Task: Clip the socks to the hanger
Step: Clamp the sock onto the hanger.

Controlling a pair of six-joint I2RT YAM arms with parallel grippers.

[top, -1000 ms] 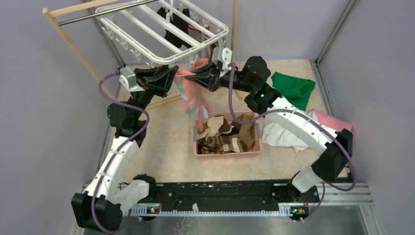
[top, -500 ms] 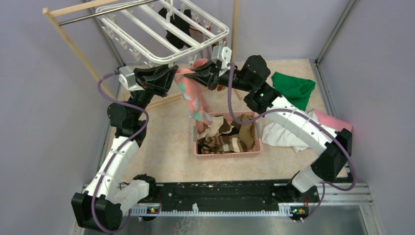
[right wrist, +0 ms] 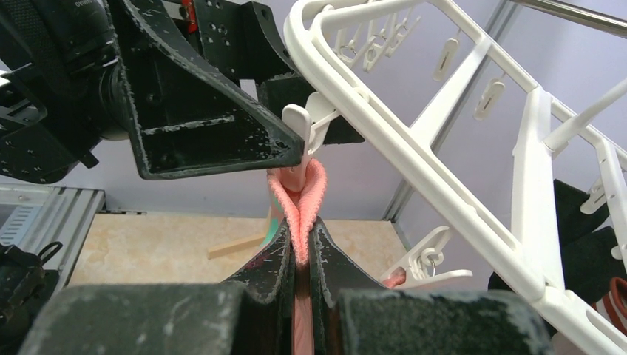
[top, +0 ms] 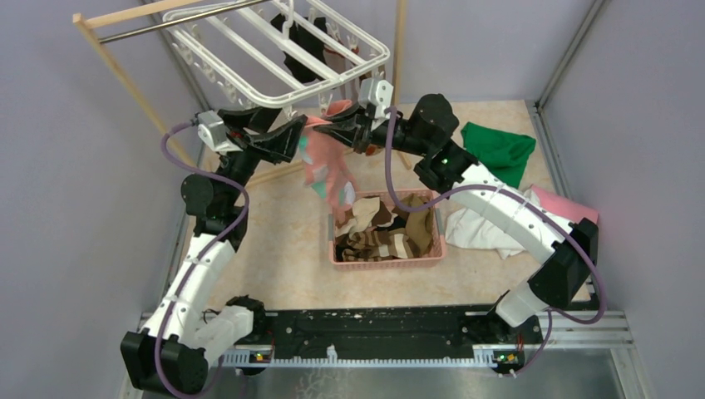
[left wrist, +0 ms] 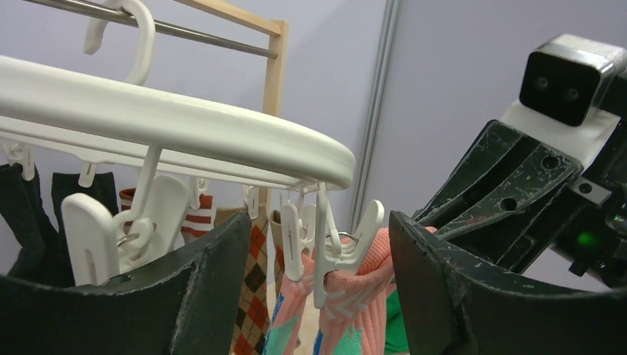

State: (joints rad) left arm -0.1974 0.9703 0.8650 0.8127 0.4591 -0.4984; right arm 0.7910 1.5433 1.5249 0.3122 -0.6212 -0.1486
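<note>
1. The right gripper (right wrist: pixel 299 240) has its jaws pressed together on the folded cuff of the pink sock (right wrist: pixel 298 194).
2. A white clip (right wrist: pixel 299 133) on the hanger (right wrist: pixel 414 144) bites the cuff's top.
3. The left gripper (right wrist: pixel 312 134) straddles that clip, one black finger (right wrist: pixel 222 126) just beside it.

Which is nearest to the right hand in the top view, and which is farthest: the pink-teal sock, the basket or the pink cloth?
1. pink-teal sock, gripped in the right hand, hanging under it.
2. basket, on the table, nearer the arm bases.
3. pink cloth, at the table's far right edge.
</note>
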